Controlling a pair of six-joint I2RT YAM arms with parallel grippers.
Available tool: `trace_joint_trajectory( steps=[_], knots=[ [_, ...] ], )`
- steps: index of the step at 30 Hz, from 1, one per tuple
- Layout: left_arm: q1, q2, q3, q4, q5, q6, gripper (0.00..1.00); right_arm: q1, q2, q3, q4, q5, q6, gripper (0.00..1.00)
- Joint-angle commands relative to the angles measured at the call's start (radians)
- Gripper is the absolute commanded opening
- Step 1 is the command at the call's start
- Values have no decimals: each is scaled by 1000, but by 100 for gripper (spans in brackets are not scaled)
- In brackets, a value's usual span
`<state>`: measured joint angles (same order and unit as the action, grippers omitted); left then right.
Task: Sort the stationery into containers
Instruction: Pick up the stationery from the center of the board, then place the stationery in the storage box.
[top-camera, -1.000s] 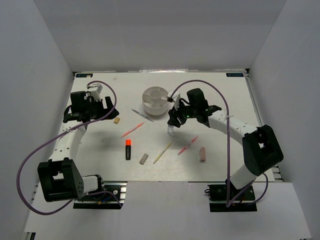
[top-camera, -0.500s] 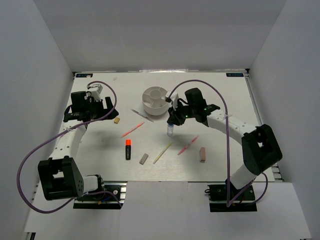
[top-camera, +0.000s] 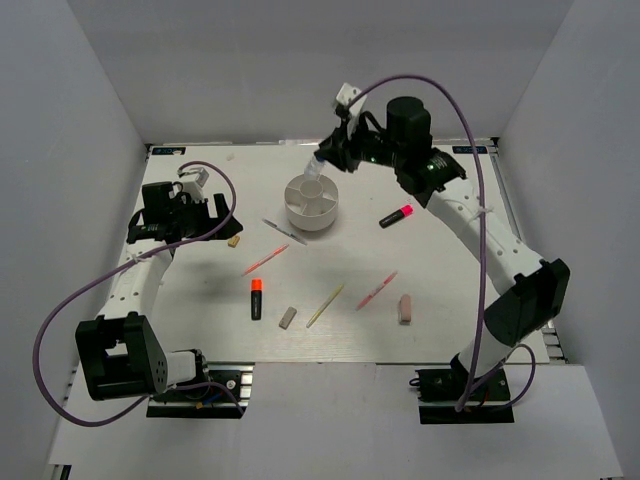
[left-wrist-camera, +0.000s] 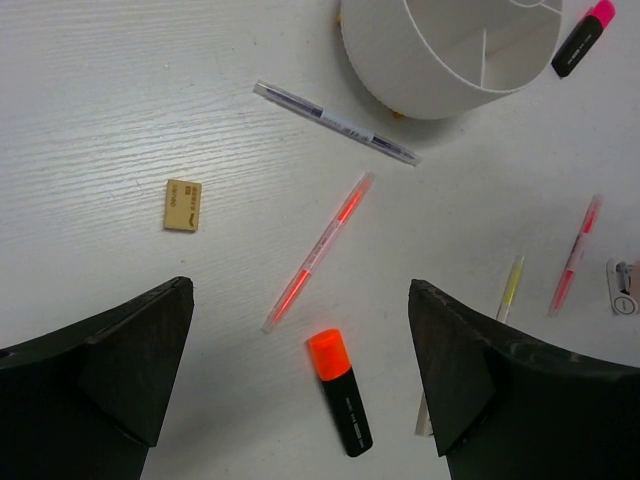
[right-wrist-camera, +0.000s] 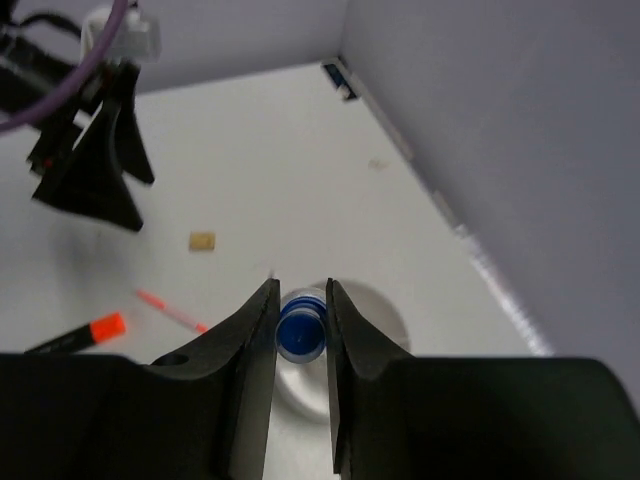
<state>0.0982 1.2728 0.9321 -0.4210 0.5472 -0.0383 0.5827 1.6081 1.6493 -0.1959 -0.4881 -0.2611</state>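
Left gripper (left-wrist-camera: 300, 290): fingers spread wide, empty, poised above orange-capped black highlighter (left-wrist-camera: 340, 392). Round white divided plastic tub (top-camera: 310, 222): mid-table, far side. Right gripper (right-wrist-camera: 300, 312): fingers pinching tiny blue-capped bottle (right-wrist-camera: 300, 335), raised over tub, presumably for release there.

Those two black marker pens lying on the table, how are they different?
The black highlighter with the orange cap lies near the front, pointing straight back; the black highlighter with the pink cap lies slanted, right of the round white tub. Both lie outside it.
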Motion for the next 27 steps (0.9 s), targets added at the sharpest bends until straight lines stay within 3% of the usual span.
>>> trace_joint_trajectory(
  steps=[1,8,27],
  knots=[
    [-2,-20,24,16,46,-9,98,-1,108,133,43,32,23,0],
    [-2,-27,37,4,-12,12,98,-4,268,236,65,75,19,0],
    [-2,-21,17,18,-36,28,98,-7,323,184,53,118,-36,0]
  ],
)
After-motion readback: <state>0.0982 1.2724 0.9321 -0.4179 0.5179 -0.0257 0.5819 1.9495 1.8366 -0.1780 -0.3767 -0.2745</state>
